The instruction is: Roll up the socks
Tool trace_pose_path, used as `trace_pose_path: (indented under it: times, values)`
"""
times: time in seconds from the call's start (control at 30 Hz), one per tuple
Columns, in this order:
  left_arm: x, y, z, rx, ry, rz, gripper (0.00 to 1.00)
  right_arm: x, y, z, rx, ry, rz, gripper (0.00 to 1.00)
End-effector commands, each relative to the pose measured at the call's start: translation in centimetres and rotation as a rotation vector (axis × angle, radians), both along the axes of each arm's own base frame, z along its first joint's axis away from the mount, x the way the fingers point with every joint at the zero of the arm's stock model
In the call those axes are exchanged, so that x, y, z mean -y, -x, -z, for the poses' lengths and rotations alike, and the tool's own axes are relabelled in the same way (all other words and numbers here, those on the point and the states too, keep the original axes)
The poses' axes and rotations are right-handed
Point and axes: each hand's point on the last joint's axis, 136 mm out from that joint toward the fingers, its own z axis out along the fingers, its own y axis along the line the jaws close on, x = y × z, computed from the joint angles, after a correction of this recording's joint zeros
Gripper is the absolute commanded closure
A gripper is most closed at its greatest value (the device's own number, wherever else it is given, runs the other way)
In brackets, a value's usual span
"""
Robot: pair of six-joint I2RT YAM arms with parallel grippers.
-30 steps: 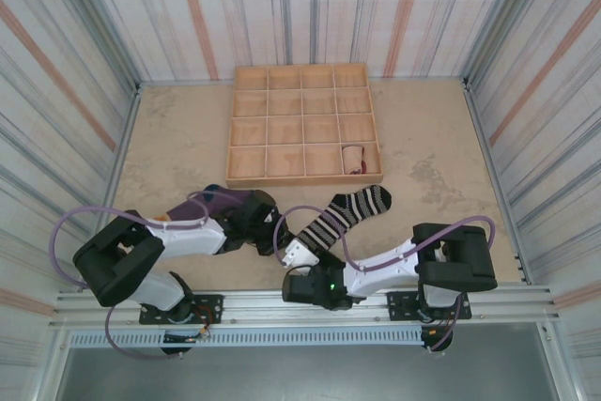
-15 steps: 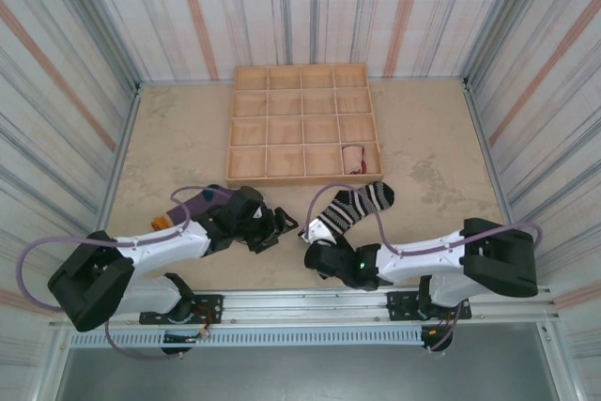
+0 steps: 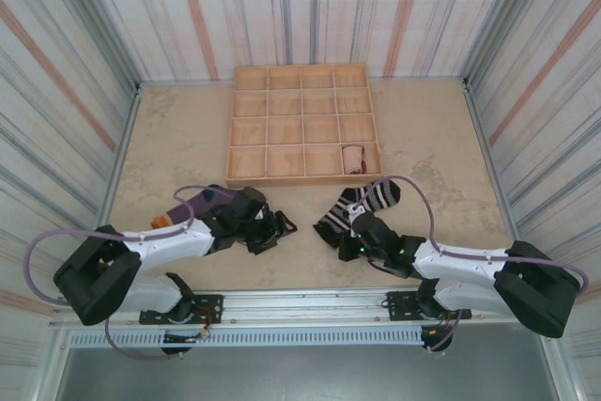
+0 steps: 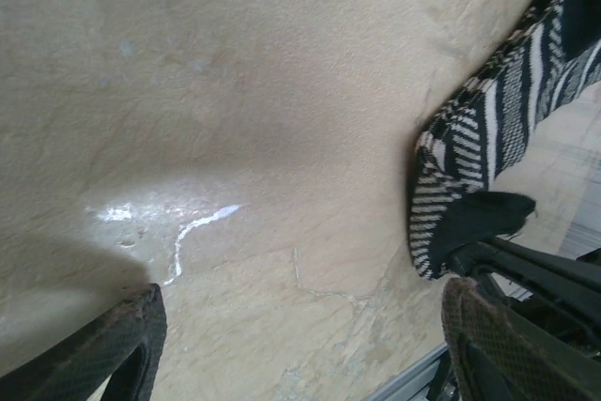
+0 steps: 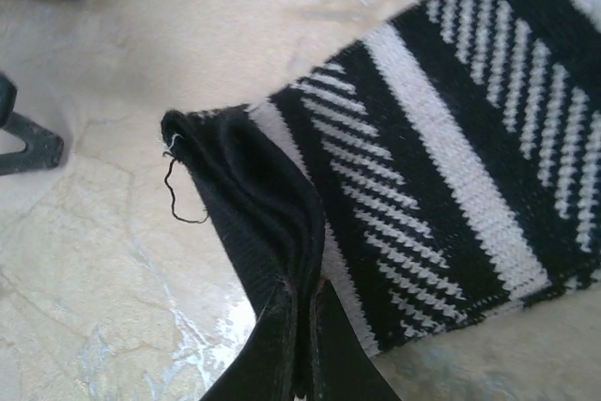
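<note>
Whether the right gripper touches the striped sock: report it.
Touching. Right wrist view: the right gripper, jaws shut, pinches the black edge of the striped sock.

We find bare table [image 3: 178, 138] to the left and right of the wooden tray [image 3: 300, 179] at the far side. Nearer, the left gripper [image 3: 280, 228], striped sock [image 3: 374, 198] and right gripper [image 5: 299, 307] crowd the middle; a narrow bare strip separates the left gripper from the sock.

Your left arm [image 3: 169, 243] reaches low toward the middle, left gripper [image 4: 305, 326] spread wide. Your right arm [image 3: 451, 260] stretches low too, right gripper [image 5: 299, 302] pinched tight on the striped sock [image 5: 451, 185].
</note>
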Motion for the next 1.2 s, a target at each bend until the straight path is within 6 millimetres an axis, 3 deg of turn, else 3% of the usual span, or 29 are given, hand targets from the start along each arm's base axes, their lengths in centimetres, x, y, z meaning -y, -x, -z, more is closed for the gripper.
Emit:
trace_pose_path:
  times: [0.0, 0.17, 0.5, 0.77, 1.07, 1.17]
  values:
    - [1.7, -0.6, -1.0, 0.055, 0.005, 0.056, 0.25, 0.4, 1.0, 1.0, -0.122, -0.052, 0.027, 1.0]
    - [3.7, -0.9, -1.1, 0.101, 0.005, 0.113, 0.37, 0.7, 1.0, 1.7, -0.162, -0.044, 0.038, 1.0]
    - [6.6, -1.8, -1.2, 0.188, -0.006, 0.188, 0.48, 0.4, 0.1, 1.3, -0.178, -0.015, 0.014, 1.0]
    - [8.2, -2.3, 0.5, 0.18, -0.003, 0.214, 0.57, -0.1, -0.2, 1.9, -0.209, 0.007, -0.005, 1.0]
    - [7.5, -2.8, 2.8, 0.15, -0.056, 0.163, 0.62, -0.6, -0.7, 2.1, -0.211, 0.004, -0.007, 1.0]
    - [7.0, -2.8, 3.8, 0.12, -0.064, 0.143, 0.68, -0.6, -0.7, 2.3, -0.213, 0.006, -0.008, 1.0]
